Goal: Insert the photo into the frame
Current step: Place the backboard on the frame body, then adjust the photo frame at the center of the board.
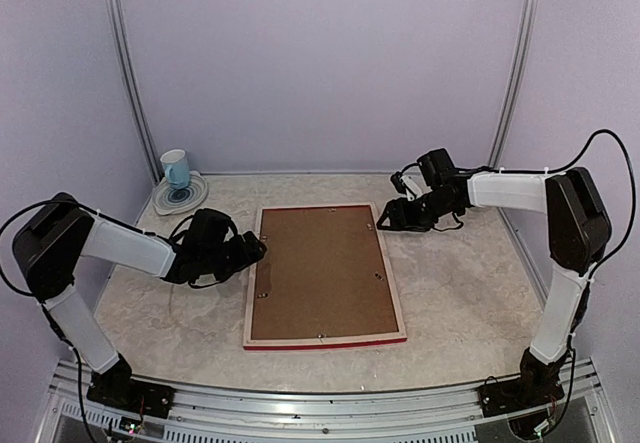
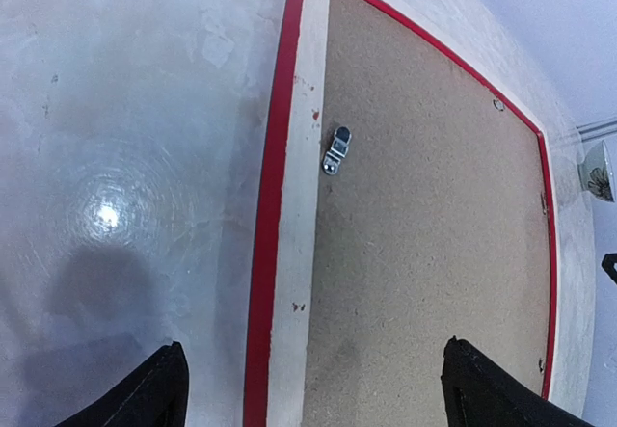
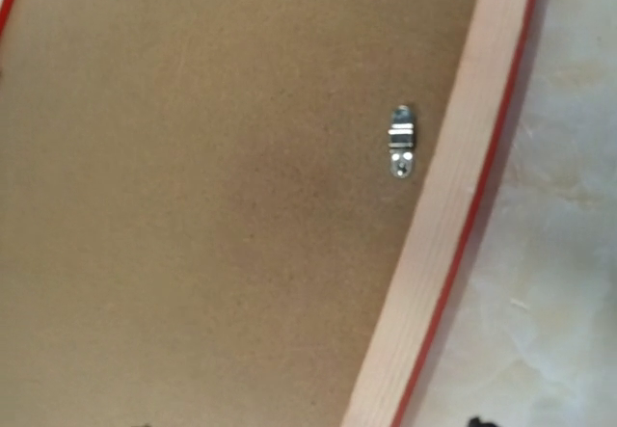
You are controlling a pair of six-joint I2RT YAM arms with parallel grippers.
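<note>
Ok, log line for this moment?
thin red-and-pale-wood rectangular picture frame: face down | brown backing board: in it | left tool: open, at left edge | right tool: at far-right corner

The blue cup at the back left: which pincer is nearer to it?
Left. The left pincer is by the frame's left edge, on the cup's side. The right pincer is by the frame's far right corner, across the frame from the cup.

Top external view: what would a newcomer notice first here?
The frame lies face down mid-table, its brown backing board up. The left end effector hangs at its left edge, the right end effector by its far right corner. A blue cup stands on a plate far left.
</note>
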